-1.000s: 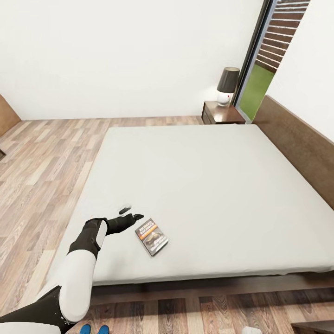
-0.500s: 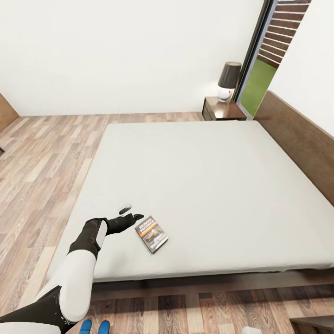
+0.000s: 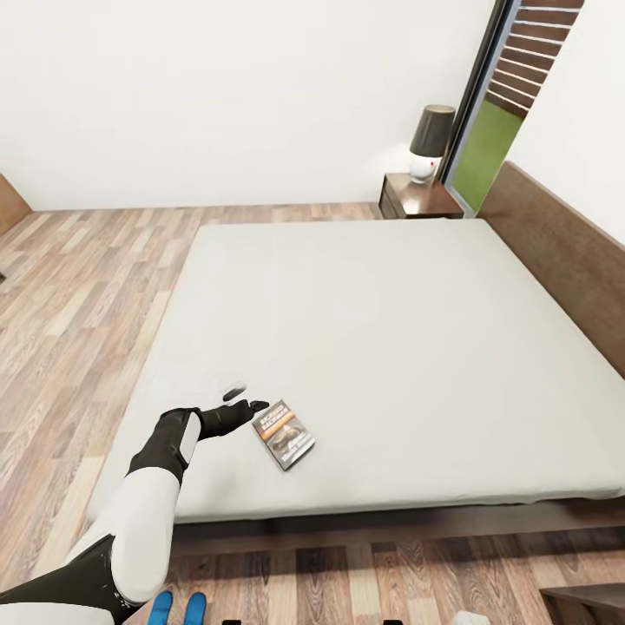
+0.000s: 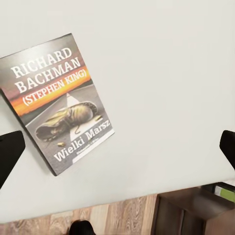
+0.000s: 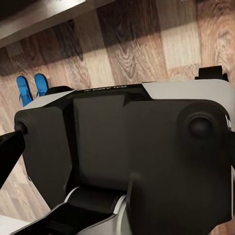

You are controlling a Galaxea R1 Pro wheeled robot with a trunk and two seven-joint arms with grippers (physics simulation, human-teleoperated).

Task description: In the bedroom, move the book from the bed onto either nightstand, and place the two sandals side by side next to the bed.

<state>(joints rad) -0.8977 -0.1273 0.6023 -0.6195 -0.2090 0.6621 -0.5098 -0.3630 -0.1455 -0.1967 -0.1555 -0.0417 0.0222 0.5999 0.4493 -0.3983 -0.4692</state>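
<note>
The book (image 3: 284,434) lies flat on the bed's pale mattress (image 3: 391,330), close to its near edge. Its dark cover with the orange band faces up (image 4: 56,110). My left gripper (image 3: 246,399) hovers open just left of the book, nothing between its fingers (image 4: 9,152). Both blue sandals (image 3: 178,608) lie side by side on the floor by the near side of the bed, also seen beside my base (image 5: 29,88). One nightstand (image 3: 417,195) stands at the far corner by the headboard. My right gripper (image 5: 117,156) hangs open over my own base.
A dark-shaded lamp (image 3: 430,143) stands on the far nightstand, beside a tall window (image 3: 490,148). The wooden headboard (image 3: 555,252) runs along the right. A dark brown furniture corner (image 3: 586,603) shows at the near right. Plank floor (image 3: 78,295) stretches to the left of the bed.
The head view has shifted a little, so the room sits slightly higher and more of the sandals shows. The left arm and the book keep their places.
</note>
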